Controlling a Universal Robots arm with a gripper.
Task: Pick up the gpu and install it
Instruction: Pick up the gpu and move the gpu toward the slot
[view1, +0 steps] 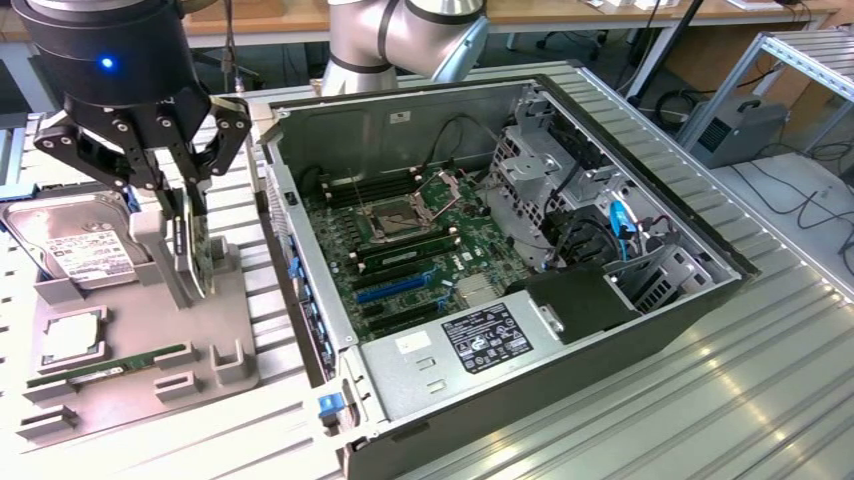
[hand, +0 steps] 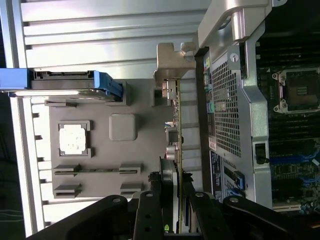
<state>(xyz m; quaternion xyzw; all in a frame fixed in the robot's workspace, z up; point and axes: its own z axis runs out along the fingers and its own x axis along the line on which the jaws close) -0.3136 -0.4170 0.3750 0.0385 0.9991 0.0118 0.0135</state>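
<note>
Plainly, your open grey metal computer case (view1: 387, 115) lay sideways, board (view1: 400, 250) up for access. Beside it, the grey moulded tray (view1: 214, 330) stood the gpu (hand: 176, 125), a thin dark card, on edge for grasping. The black gripper (view1: 190, 250) sat over it; its fingers were clamped on the card. A silvery bracket strip (hand: 169, 62) capped one end.

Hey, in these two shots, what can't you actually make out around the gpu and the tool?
Wrist view: the faces of the gpu, seen edge-on, one end covered by the tool.
Exterior view: the hard drive label print, too small to read.
Exterior view: the tool's top, cut off by the upper edge.
Wrist view: the computer case, cut off by the edge.
</note>
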